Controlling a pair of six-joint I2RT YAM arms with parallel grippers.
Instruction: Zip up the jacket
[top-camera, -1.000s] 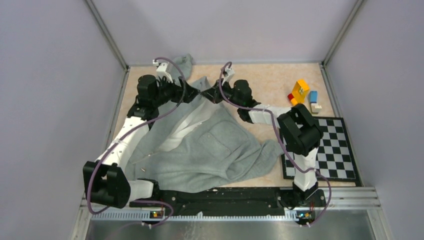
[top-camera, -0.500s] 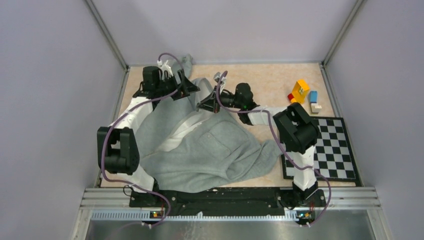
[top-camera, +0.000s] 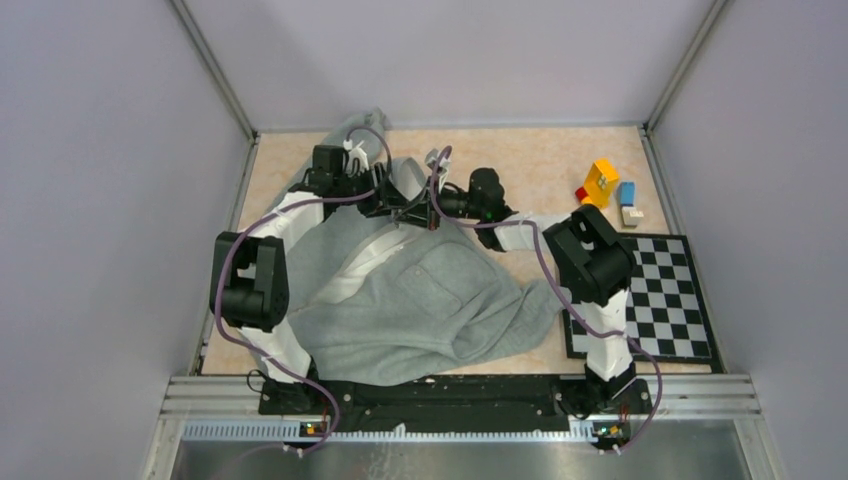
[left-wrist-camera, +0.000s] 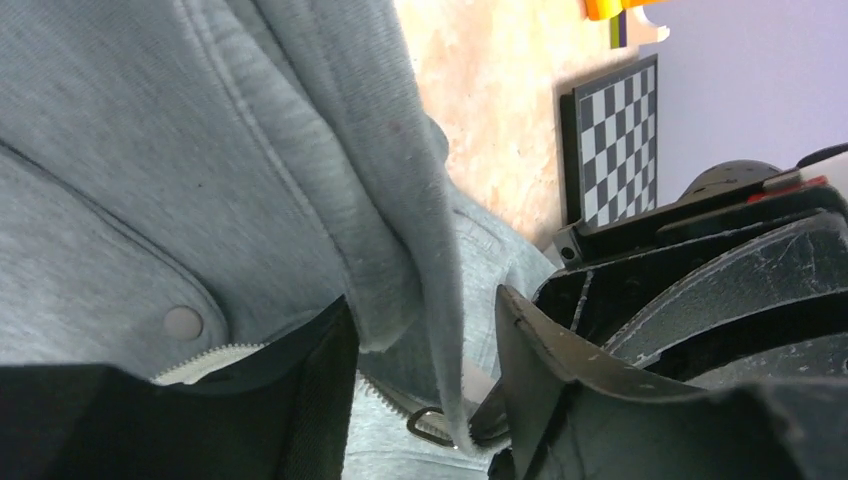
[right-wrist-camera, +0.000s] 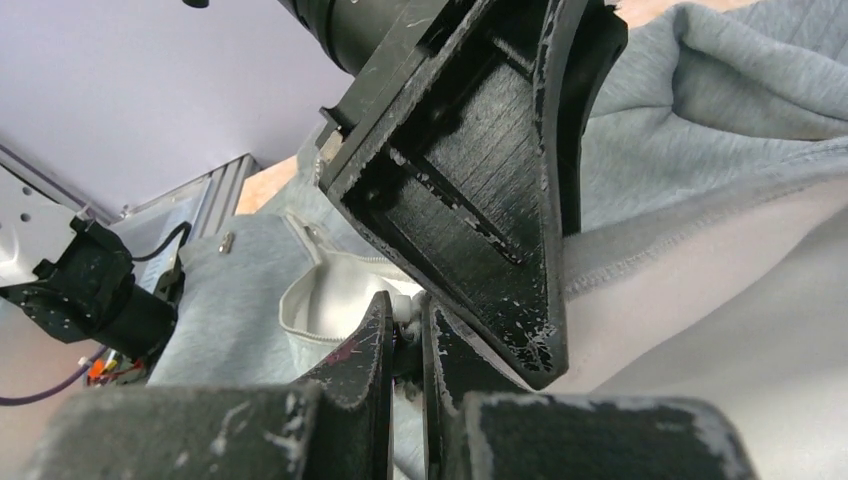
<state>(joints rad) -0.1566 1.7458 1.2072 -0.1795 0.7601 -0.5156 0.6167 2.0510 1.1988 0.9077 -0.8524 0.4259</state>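
The light grey jacket (top-camera: 420, 300) lies rumpled over the middle of the table, its white lining (top-camera: 365, 255) showing along the open front. Both grippers meet at its far end. My left gripper (top-camera: 392, 203) is open, and the jacket's front edge (left-wrist-camera: 400, 200) hangs between its fingers (left-wrist-camera: 425, 340); the metal zipper pull (left-wrist-camera: 430, 425) and zipper teeth show just below. My right gripper (top-camera: 418, 213) is shut (right-wrist-camera: 408, 320) on a white bit of the jacket's zipper edge, with the white lining (right-wrist-camera: 330, 295) behind it. The left finger (right-wrist-camera: 480, 170) looms right above.
Coloured toy blocks (top-camera: 603, 185) stand at the far right. A checkerboard mat (top-camera: 660, 300) lies at the right edge, next to the jacket's sleeve. Grey walls close in the table on three sides.
The left arm has folded up, its elbow lifting off the near left. Its gripper has swung in right up against the right gripper. The right gripper has shifted nearer, the collar shifting with it.
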